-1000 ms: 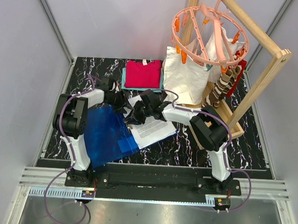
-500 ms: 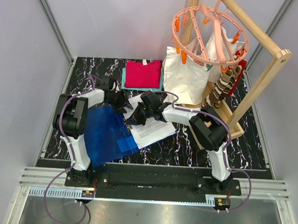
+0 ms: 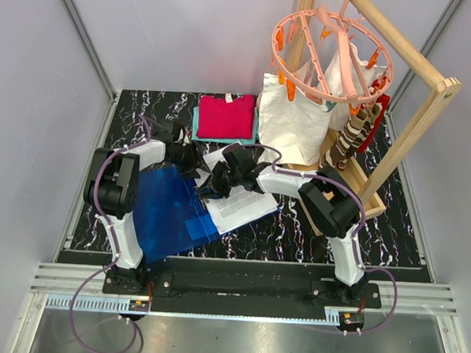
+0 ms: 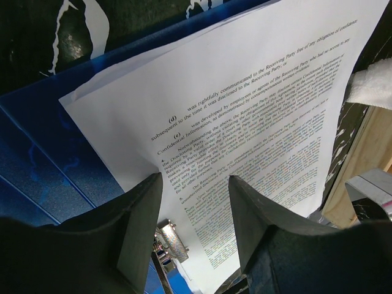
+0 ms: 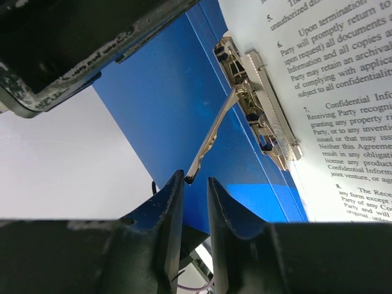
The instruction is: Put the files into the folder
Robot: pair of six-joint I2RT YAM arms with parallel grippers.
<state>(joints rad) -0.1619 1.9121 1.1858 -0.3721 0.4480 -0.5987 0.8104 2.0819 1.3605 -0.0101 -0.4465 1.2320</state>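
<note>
Right gripper (image 5: pixel 195 182): fingers standing narrowly parted, clasping nothing, raised clip lever (image 5: pixel 211 138) ending at their tips, frame bottom centre. Left gripper (image 4: pixel 196 184): hanging half open, empty, over the files (image 4: pixel 245 104), which are lying on the blue folder (image 4: pixel 37 165) mid-frame.

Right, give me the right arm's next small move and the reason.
Probably close the right gripper on the lever tip and press it down. The lever stands raised off the folder, its tip at the narrowly parted fingers, and the files already lie against the clip.
</note>
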